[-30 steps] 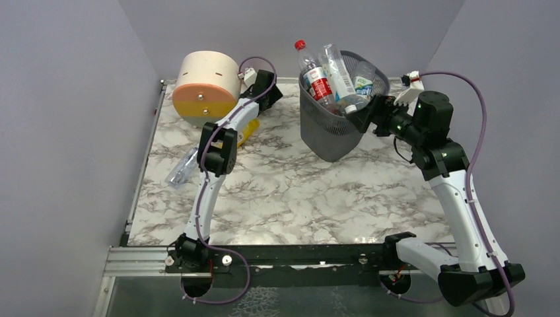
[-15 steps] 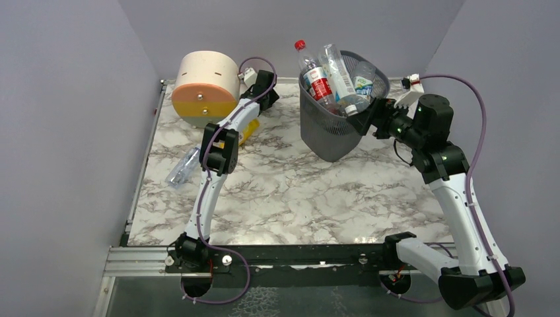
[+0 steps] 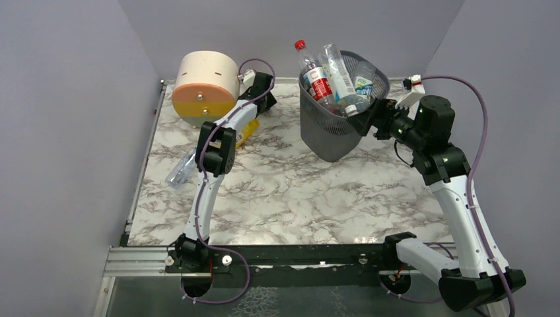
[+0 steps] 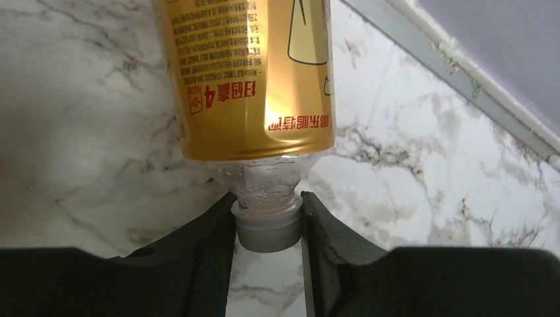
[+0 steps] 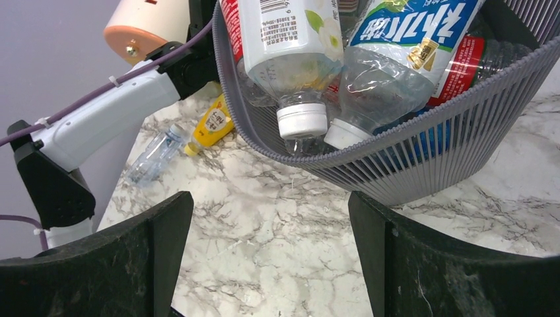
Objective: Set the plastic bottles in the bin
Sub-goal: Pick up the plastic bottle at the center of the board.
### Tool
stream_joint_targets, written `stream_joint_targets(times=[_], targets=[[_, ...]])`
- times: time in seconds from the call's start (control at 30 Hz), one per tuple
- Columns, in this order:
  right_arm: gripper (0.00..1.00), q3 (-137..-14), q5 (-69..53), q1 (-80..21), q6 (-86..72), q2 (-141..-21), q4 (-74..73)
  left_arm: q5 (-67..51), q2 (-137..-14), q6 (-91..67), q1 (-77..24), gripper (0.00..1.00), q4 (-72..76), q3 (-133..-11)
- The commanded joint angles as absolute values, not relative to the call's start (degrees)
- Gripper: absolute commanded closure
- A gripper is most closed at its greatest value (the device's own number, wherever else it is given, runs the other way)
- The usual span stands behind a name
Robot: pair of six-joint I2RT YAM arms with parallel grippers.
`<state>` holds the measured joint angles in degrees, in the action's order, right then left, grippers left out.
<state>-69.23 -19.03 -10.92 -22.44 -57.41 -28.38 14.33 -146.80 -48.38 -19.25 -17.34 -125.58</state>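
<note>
Two tools: the left tool (image 4: 267,201) clamps the cap (image 4: 267,234) of the yellow bottle (image 4: 251,79) lying ahead on the worktop (image 4: 79,132); the right tool (image 5: 267,198) gapes, bin (image 5: 396,132) just beyond. Lift slowly; it may swing.

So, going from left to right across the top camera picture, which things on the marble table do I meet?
Clear crumpled plastic bottle → yellow plastic bottle → tall dark grey mesh bin. The round beige-orange-yellow drawer unit overlaps the clear bottle, so I leave it out.
</note>
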Motion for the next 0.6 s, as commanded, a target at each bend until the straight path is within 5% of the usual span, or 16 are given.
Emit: stream_joint_targets(times=[0.0,0.57], targets=[[0.10,-70.81,-20.70,-10.85,-22.55,-55.79,-28.62,10.23,-138.76,-45.43,-18.64,0.81,-15.37,-118.52],[0.10,-75.39,-26.41,-10.81,-24.33,-56.52,-32.03,-9.12,-111.25,-31.75,-20.93,0.82,-14.51,-92.51]])
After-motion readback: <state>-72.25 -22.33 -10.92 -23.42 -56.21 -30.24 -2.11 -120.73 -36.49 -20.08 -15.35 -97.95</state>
